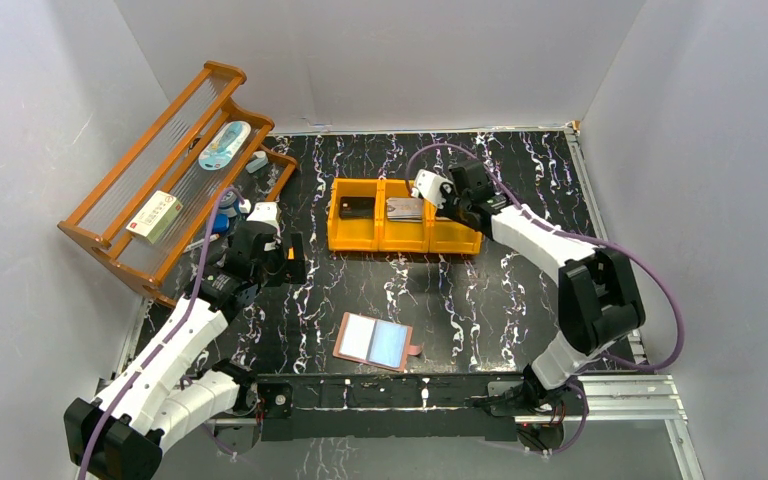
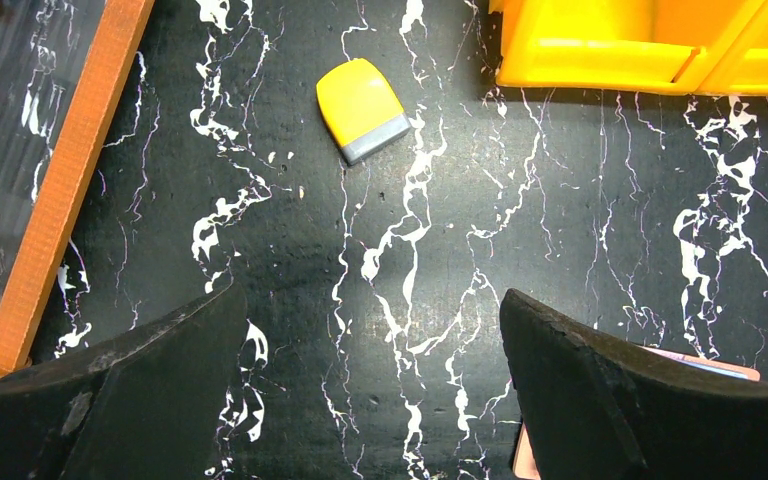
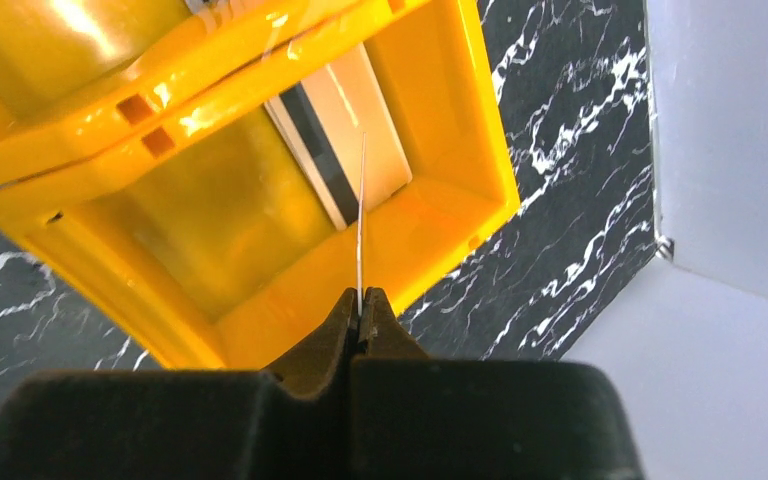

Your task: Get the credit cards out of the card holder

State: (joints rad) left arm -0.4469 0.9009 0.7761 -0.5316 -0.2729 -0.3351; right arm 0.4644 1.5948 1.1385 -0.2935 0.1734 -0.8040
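The card holder (image 1: 375, 342) lies open near the table's front, salmon-pink with a pale blue lining; one pink corner (image 2: 705, 362) shows beside my left fingers. My right gripper (image 3: 361, 297) is shut on a thin credit card (image 3: 362, 220), seen edge-on, above the right compartment of the orange tray (image 3: 480, 160). Another credit card (image 3: 345, 135), tan with a dark stripe, lies flat in that compartment. From above, grey cards (image 1: 407, 209) sit in the middle compartment and a dark one (image 1: 357, 208) in the left. My left gripper (image 2: 368, 295) hangs open over bare table, holding nothing.
A small yellow-and-grey block (image 2: 363, 110) lies on the table ahead of the left gripper. A wooden slatted rack (image 1: 160, 170) with several items stands at the far left. White walls close in the sides and back.
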